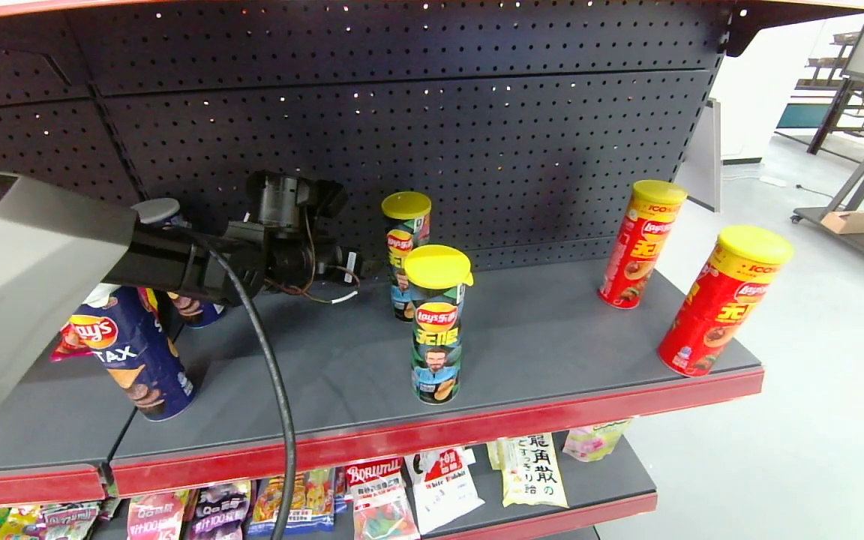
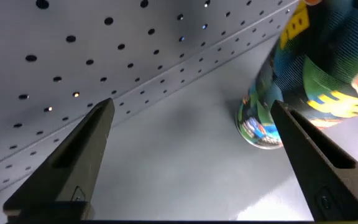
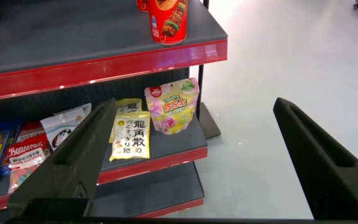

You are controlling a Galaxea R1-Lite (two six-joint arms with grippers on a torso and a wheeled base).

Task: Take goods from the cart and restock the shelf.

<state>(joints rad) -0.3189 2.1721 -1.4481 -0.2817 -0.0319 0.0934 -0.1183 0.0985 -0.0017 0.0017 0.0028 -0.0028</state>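
On the grey upper shelf (image 1: pixel 537 337) stand two green chip cans with yellow lids, one at the back (image 1: pixel 406 251) and one nearer the front (image 1: pixel 436 322). Two red cans (image 1: pixel 638 244) (image 1: pixel 724 300) stand at the shelf's right end. A blue can (image 1: pixel 136 352) stands at the left with a second one (image 1: pixel 169 217) behind the arm. My left gripper (image 2: pixel 192 109) is open and holds nothing; it hangs low over the shelf by the pegboard, with the back green can (image 2: pixel 316 81) just beyond one finger. My right gripper (image 3: pixel 194 104) is open and holds nothing, out in front of the lower shelves.
The pegboard back wall (image 1: pixel 477 135) closes the shelf behind. Snack bags (image 1: pixel 529 469) fill the lower shelf (image 3: pixel 166 155). Bare shelf lies between the green and red cans. Open floor (image 1: pixel 814 420) spreads to the right, with a trolley (image 1: pixel 859 221) far off.
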